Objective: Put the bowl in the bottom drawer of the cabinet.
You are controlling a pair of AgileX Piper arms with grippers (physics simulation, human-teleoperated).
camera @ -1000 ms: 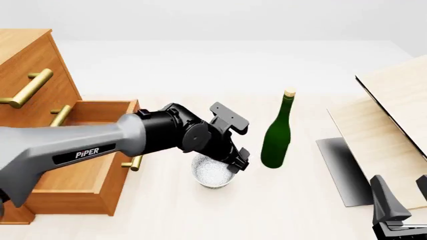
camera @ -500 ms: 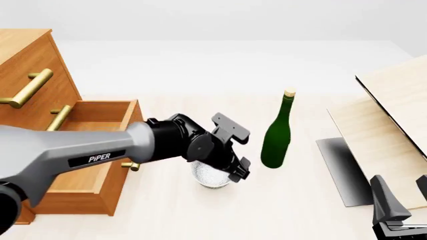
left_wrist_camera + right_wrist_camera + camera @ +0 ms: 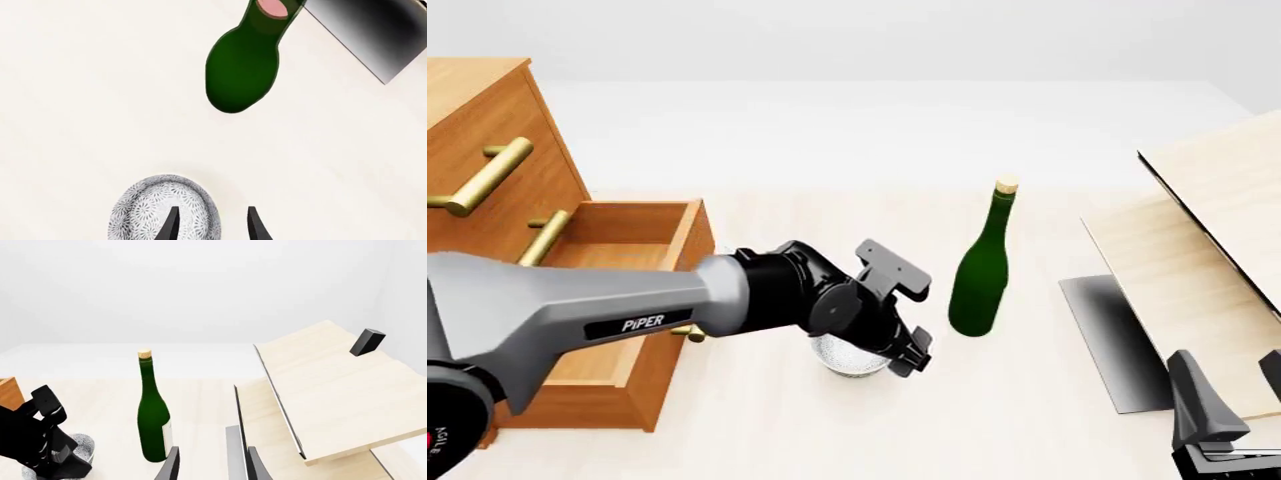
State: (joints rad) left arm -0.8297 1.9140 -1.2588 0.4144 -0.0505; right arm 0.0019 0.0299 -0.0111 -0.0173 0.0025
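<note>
1. Since 1 s ago, left gripper (image 3: 897, 357) dropped lower over the small round white-grey speckled bowl (image 3: 850, 356); jaws open, straddling its rim, one finger inside, one outside.
2. Bowl sits on pale table (image 3: 827, 430), just right of pulled-out wooden bottom drawer (image 3: 627, 300) of orange-brown cabinet (image 3: 487, 150).
3. Tall green glass bottle (image 3: 980, 272) stands upright near bowl.
4. Right gripper (image 3: 212, 467) low at table's right, jaws apart, empty.
</note>
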